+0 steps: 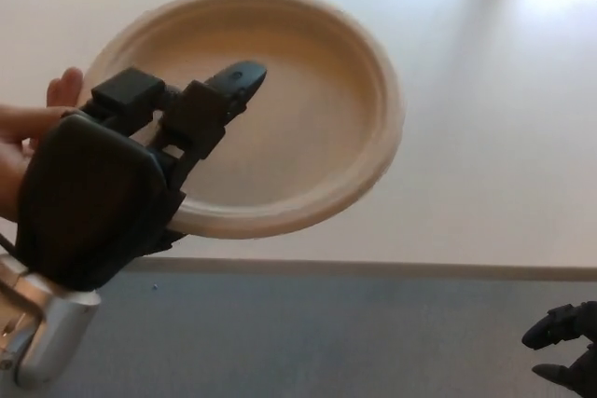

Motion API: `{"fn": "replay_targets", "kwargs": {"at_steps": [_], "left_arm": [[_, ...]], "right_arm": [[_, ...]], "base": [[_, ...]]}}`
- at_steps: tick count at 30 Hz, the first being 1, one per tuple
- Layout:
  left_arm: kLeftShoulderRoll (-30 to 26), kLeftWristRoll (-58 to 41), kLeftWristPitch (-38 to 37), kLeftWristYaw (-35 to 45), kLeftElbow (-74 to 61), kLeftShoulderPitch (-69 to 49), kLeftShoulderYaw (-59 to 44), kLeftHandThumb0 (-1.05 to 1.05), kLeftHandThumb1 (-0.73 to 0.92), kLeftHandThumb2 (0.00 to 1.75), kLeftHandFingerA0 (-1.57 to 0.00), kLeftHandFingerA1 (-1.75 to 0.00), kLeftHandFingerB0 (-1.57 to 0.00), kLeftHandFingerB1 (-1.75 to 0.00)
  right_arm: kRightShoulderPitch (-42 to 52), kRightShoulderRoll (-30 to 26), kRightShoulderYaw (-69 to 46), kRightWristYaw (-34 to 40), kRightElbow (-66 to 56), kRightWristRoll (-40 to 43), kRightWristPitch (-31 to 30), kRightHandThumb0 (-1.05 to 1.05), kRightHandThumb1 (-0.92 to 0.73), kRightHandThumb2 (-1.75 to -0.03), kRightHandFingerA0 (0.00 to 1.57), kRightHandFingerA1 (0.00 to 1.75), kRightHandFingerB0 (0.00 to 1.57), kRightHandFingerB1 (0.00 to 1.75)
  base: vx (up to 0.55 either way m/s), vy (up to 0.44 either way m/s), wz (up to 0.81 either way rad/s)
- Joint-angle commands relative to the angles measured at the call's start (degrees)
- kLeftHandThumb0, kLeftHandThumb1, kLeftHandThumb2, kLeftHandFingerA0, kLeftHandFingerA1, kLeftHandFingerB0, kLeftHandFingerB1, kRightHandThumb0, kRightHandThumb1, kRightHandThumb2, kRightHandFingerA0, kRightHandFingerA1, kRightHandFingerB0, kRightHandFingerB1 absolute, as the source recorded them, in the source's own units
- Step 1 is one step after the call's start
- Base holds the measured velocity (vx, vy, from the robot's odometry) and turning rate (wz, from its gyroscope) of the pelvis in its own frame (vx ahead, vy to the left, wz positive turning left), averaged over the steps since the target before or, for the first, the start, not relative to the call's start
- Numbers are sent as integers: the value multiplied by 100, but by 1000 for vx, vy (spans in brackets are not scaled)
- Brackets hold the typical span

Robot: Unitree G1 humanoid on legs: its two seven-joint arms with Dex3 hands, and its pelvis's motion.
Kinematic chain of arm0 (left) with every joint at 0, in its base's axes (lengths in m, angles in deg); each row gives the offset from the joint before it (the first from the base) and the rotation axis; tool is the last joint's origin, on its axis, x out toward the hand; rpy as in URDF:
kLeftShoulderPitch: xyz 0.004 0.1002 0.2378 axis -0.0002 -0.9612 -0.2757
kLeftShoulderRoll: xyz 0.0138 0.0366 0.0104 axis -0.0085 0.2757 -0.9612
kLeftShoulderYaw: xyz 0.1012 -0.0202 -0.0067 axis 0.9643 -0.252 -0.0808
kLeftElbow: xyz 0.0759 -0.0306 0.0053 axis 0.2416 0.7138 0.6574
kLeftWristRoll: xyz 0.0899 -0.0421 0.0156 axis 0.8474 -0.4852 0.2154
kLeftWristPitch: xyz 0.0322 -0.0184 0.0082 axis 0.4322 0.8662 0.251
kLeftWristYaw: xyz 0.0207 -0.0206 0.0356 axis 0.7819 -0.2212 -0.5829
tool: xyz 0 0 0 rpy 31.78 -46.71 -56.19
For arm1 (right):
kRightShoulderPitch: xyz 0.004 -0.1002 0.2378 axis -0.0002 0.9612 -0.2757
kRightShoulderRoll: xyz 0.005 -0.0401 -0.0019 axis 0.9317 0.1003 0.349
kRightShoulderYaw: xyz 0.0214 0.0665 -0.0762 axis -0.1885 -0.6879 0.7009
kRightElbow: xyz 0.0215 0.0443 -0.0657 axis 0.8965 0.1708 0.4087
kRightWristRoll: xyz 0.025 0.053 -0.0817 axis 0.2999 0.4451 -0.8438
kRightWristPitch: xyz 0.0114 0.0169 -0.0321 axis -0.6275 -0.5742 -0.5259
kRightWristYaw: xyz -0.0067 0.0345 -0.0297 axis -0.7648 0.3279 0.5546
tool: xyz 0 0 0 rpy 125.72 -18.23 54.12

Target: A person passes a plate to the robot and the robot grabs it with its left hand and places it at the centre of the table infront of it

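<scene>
- Left hand [112, 193]: two thick fingers [219, 100] lie over the inner face of the paper plate [308, 118], reaching from its near-left rim toward its middle. Thumb is hidden under the plate, so the hand reads as pinching the rim, though the underside contact cannot be confirmed.
- Paper plate: beige, round, tilted, held in the air above the near edge of the bench [485, 137]. Its lower rim shows over the white bench top, just short of that edge; nothing shows it resting on the bench.
- Person's hand [37, 132]: at the far-left rim of the plate, just behind the robot's left hand. Fingertips are close to or touching the rim; cannot tell whether they grip it.
- Right hand [564, 351]: low, well right of the plate, near the frame corner. Fingers curled with a gap between them, holding nothing.
- Progress (judgement): handover is at the transfer point. The robot's grasp looks made; the person's release is not evident.
- Left to do: take the plate fully, carry it forward over the bench, level it, set it at the centre, let go.
- Risk: thin rim may flex or slip in a one-sided pinch.
</scene>
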Motion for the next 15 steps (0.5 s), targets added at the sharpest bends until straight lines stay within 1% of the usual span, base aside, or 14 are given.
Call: {"fn": "replay_targets", "kwargs": {"at_steps": [1,2,3,4,5,6,7,8,9,10,11,12,14,15], "left_arm": [[-71,360,32,-848,84,76,132,-13,55,56,-97,-152,-59,-39],[-74,318,16,-874,80,67,148,-21,54,56,-99,-146,-71,-43],[-91,302,23,-909,82,63,171,-21,54,56,-99,-146,-71,-43],[-104,332,-8,-1014,89,55,184,-24,51,57,-100,-145,-86,-50],[-122,346,-10,-1077,95,51,202,-24,51,57,-100,-145,-86,-50],[-163,383,-83,-1281,152,63,215,-11,57,57,-87,-159,-66,-107],[-177,428,-106,-1423,181,69,229,-10,57,56,-81,-166,-53,-134],[-184,472,-86,-1522,193,72,252,-10,57,56,-81,-166,-53,-134],[-196,481,-101,-1604,220,81,270,-14,58,55,-79,-169,-49,-141],[-208,480,-103,-1663,242,82,291,-17,57,56,-79,-167,-52,-136],[-211,476,-101,-1679,249,80,300,-17,57,56,-79,-167,-52,-136],[-231,443,-103,-1699,261,74,322,-15,58,57,-82,-167,-55,-131],[-254,401,-90,-1712,297,93,344,-15,59,58,-83,-167,-56,-133],[-260,354,-78,-1700,311,96,362,-16,57,58,-85,-166,-59,-133]], "right_arm": [[-76,-125,-68,-108,2,17,20,-57,-64,-58,51,65,40,50],[-83,-122,-64,-104,16,8,21,-57,-64,-58,51,64,40,49],[-85,-120,-64,-104,23,3,21,-57,-64,-58,51,64,40,49],[-98,-115,-47,-87,40,-20,8,-57,-64,-58,49,63,41,49],[-103,-112,-39,-81,48,-31,2,-57,-64,-58,49,63,41,49],[-105,-113,-42,-87,71,-27,33,-57,-64,-58,49,63,41,49],[-106,-113,-43,-90,84,-24,51,-58,-64,-58,49,63,41,49],[-108,-112,-44,-90,93,-22,60,-58,-64,-58,49,63,41,49],[-108,-108,-63,-105,103,1,55,-57,-64,-58,51,62,39,48],[-109,-102,-74,-106,114,13,50,-57,-64,-58,52,63,39,48],[-110,-98,-76,-102,120,15,48,-57,-64,-58,52,63,39,48],[-116,-93,-79,-95,136,12,43,-56,-64,-58,52,62,40,48],[-163,-87,-69,-94,162,-8,15,-57,-64,-58,52,62,40,48],[-183,-88,-59,-101,161,-20,5,-56,-64,-58,50,62,41,48]], "base": [[0,0,0],[0,0,0],[0,0,0],[0,0,0],[0,0,0],[0,0,0],[0,0,0],[0,0,0],[0,0,0],[0,0,0],[0,0,0],[0,0,0],[0,0,0],[0,0,0]]}}
